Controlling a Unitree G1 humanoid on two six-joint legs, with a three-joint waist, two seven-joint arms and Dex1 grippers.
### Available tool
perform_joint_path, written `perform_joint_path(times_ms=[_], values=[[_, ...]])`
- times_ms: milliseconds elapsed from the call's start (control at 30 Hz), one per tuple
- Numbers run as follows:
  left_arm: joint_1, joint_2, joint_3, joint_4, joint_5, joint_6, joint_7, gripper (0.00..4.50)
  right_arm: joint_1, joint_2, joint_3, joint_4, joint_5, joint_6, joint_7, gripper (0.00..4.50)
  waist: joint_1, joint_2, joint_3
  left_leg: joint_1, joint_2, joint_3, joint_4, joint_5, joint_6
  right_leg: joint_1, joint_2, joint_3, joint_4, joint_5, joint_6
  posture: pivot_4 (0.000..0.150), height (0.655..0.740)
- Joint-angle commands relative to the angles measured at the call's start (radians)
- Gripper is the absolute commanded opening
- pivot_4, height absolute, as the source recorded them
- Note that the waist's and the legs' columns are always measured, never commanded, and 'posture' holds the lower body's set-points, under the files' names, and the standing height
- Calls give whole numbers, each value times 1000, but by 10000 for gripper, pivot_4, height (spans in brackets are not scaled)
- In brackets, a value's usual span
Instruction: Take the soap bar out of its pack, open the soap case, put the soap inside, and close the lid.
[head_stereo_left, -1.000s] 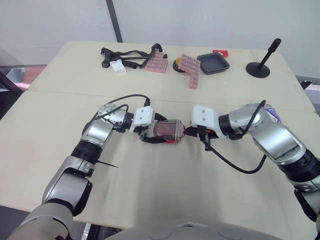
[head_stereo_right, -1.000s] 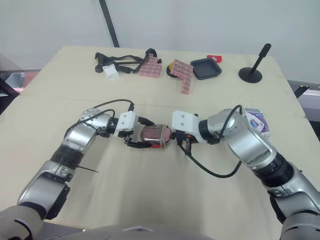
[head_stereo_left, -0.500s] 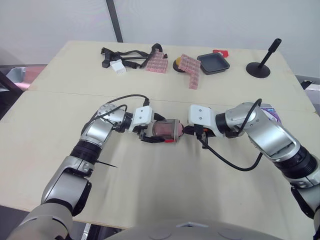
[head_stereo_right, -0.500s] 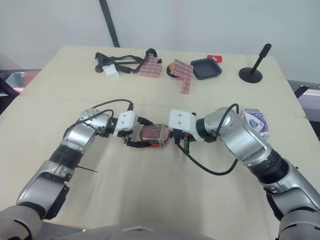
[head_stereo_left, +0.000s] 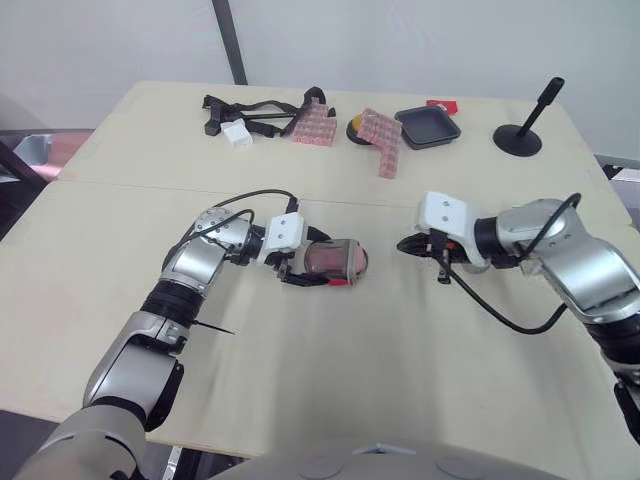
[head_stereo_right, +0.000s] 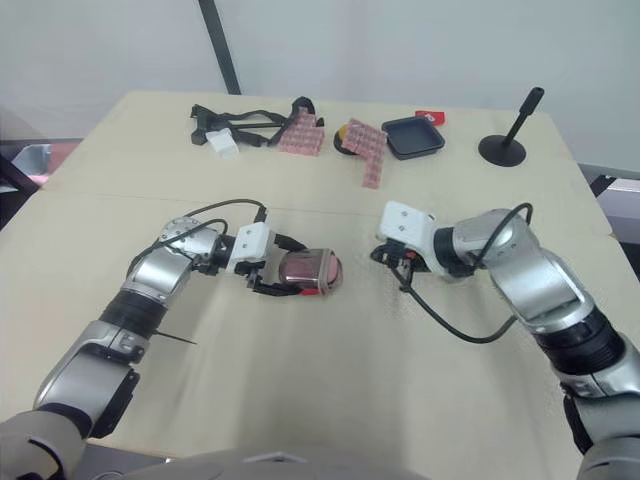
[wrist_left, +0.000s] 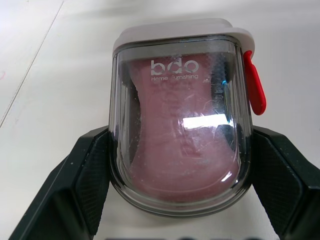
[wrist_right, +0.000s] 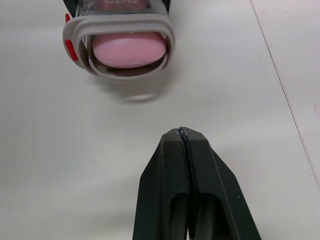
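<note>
looks nearly done: soap (wrist_right: 129, 50) inside case (head_stereo_left: 336, 260) clamped by left gripper (wrist_left: 180, 172), right gripper (wrist_right: 183, 150) pinched closed, empty, near case; lid latching unclear.

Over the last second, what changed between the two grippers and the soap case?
The right gripper drew back from the end of the soap case toward the robot's right. It now sits apart from the case, with its fingers shut on nothing. The left gripper stays clamped on the case in the same spot, and the pink soap is inside.
</note>
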Motion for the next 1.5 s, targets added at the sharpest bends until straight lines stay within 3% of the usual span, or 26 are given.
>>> perform_joint_path(times_ms=[33,100,267,433,633,933,1233,1500], values=[[-18,3,34,-3,-18,-63,25,34610,49,11,-117,-40,103,94,-24,5374,4,0,0,0,0,0,0,0,0,0,0,0,0,0,0,1500,7398],[-13,0,38,-1,-21,-87,37,34610,84,22,-159,-64,160,161,-39,11408,6,0,0,0,0,0,0,0,0,0,0,0,0,0,0,1500,7398],[11,-13,45,-31,-44,-110,64,34610,157,195,-369,-99,377,507,-174,27407,13,0,0,0,0,1,0,0,0,0,0,0,-2,0,0,1500,7398],[30,-25,43,-77,-70,-117,69,34610,158,333,-517,-114,484,771,-272,44634,24,1,0,2,0,1,0,0,0,0,0,0,-2,0,0,1500,7398],[67,-33,27,-123,-65,-166,86,34610,177,380,-594,-84,771,816,-384,44634,33,1,0,2,0,1,0,0,0,-1,0,0,-3,0,0,1500,7398],[83,-52,12,-149,-35,-244,137,34610,155,437,-610,21,1117,816,-756,44634,31,1,0,2,0,1,0,0,0,-1,0,0,-4,0,0,1500,7398],[89,-63,-6,-172,-29,-255,168,34610,187,351,-436,87,1453,597,-1103,44634,27,1,0,2,-3,1,-2,0,-1,0,0,0,-6,0,0,1500,7398],[94,-67,-17,-188,-33,-240,169,34610,182,263,-287,90,1596,418,-1236,44634,24,1,0,0,-3,1,-2,-1,-2,0,1,0,-7,0,0,1500,7398]])
